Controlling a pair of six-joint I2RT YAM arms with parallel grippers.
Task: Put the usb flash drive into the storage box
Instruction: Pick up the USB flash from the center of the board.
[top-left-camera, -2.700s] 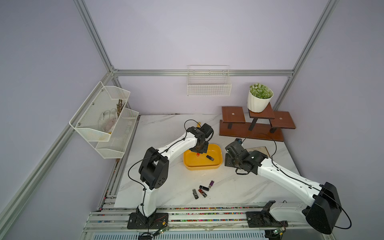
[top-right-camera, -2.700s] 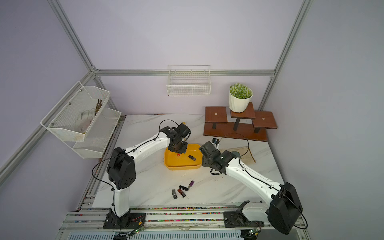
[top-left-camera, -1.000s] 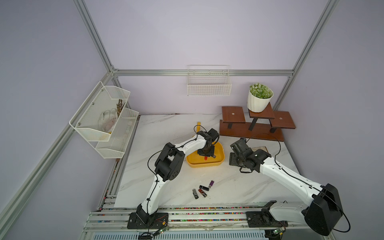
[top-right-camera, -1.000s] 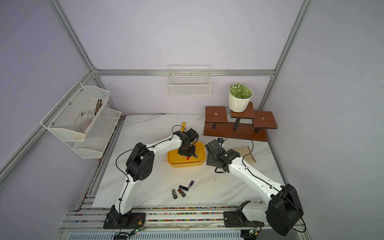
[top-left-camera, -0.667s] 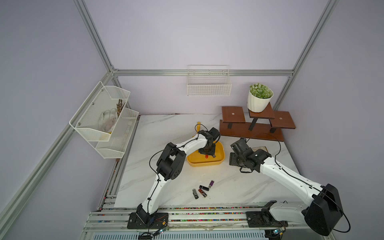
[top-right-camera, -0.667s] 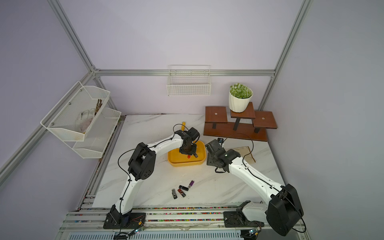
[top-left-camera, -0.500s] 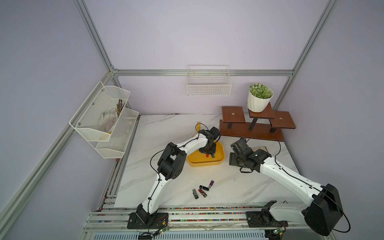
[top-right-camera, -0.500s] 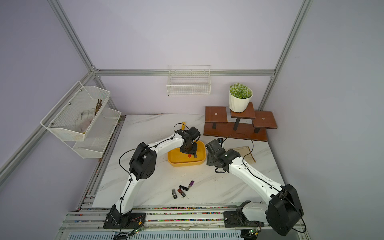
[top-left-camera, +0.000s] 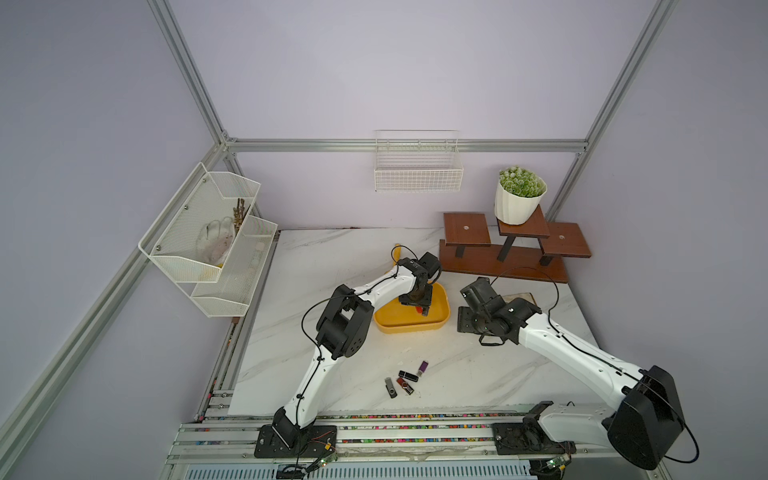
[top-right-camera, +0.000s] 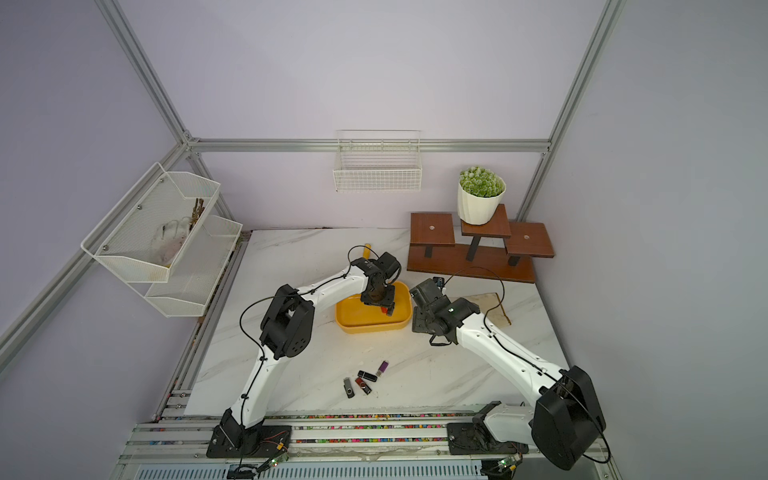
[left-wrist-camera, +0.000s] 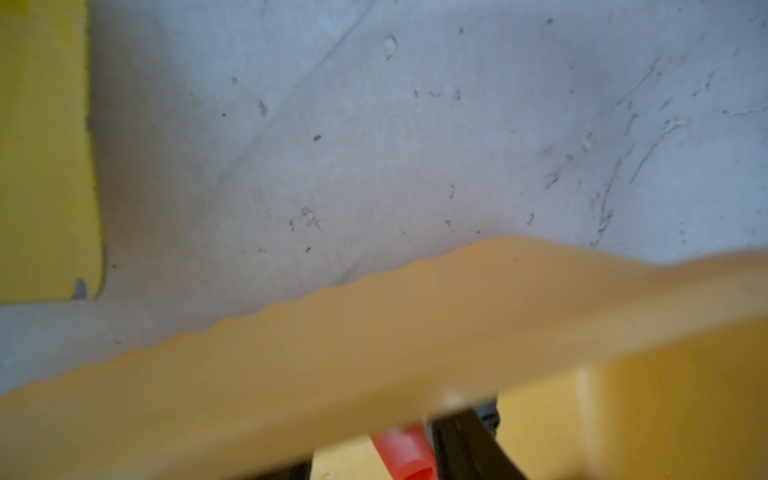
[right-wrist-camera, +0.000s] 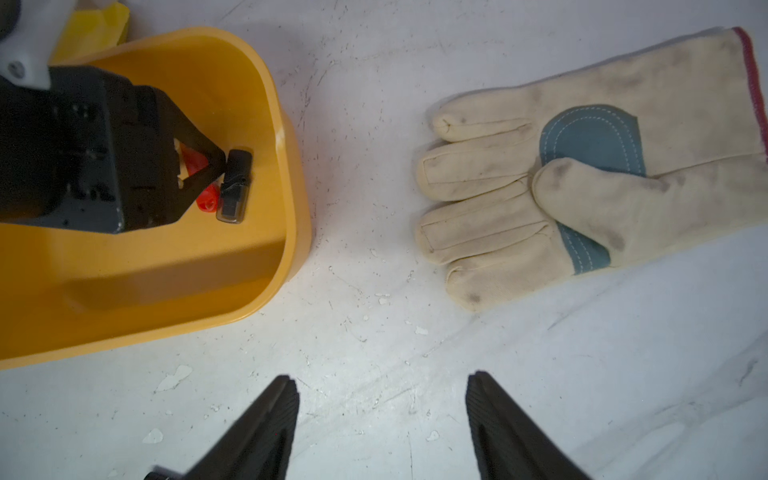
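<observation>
Left gripper (top-left-camera: 419, 306) inside storage box (top-left-camera: 411, 328) (rim close).

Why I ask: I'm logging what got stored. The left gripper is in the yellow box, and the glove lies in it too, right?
No. The left gripper is in the box, but the glove lies outside it, on the table beside it; the right wrist view shows this.

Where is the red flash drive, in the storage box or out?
In: the right wrist view shows the red flash drive within the storage box walls, beside a black drive.
</observation>
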